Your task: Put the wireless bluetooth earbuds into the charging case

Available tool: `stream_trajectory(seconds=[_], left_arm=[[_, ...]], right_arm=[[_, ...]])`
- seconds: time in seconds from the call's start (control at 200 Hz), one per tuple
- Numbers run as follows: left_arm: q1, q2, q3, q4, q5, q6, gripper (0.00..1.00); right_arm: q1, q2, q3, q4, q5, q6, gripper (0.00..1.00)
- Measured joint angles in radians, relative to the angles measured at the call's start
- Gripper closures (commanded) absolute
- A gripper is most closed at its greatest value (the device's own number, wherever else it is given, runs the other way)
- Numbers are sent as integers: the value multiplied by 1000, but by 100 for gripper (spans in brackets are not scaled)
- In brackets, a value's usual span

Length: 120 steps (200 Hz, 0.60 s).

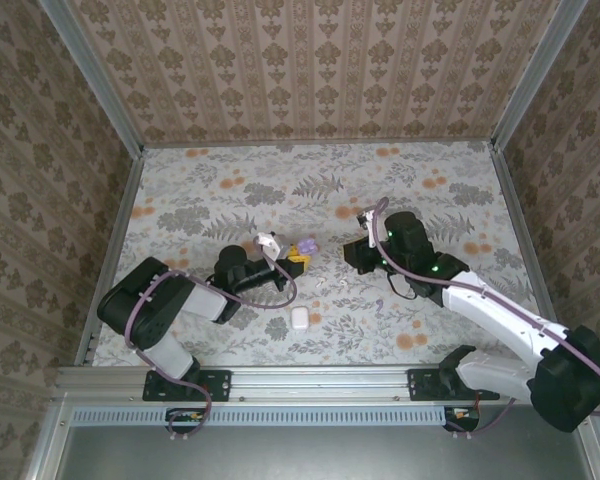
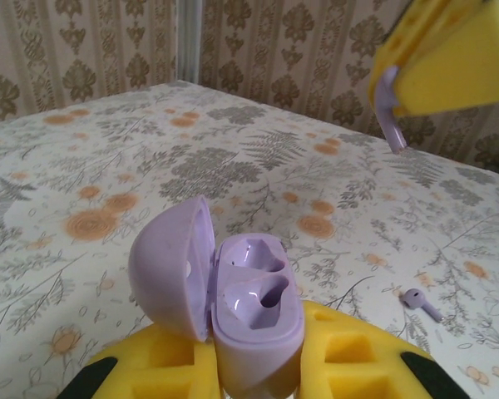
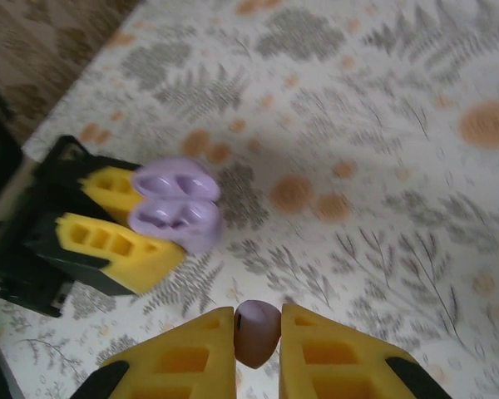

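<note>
Clamped in left gripper (image 2: 258, 370): open lilac charging case (image 2: 249, 307). Seen from left wrist, lying just right: loose earbud (image 2: 420, 302). Seen from right wrist, pinched in right gripper (image 3: 258, 353): other earbud (image 3: 256, 331).

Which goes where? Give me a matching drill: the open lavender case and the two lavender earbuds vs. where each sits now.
1. open lavender plastic charging case
2. hanging-stem lavender plastic earbud
3. flat-lying lavender plastic earbud

A. loose on the floral table
B. pinched in the right hand
C. clamped in the left hand

Pairs: 1-C, 2-B, 3-A
</note>
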Motion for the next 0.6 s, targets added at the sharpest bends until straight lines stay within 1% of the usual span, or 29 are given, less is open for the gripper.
stream_trajectory(seconds=[0.15, 0.305, 0.6], left_arm=[[0, -26, 8, 0, 29, 0, 90], [0, -37, 13, 0, 69, 1, 90], [0, -81, 13, 0, 124, 27, 90]], right_arm=[[51, -19, 0, 64, -28, -64, 84], [97, -17, 16, 68, -32, -113, 85], [132, 19, 51, 95, -30, -150, 85]])
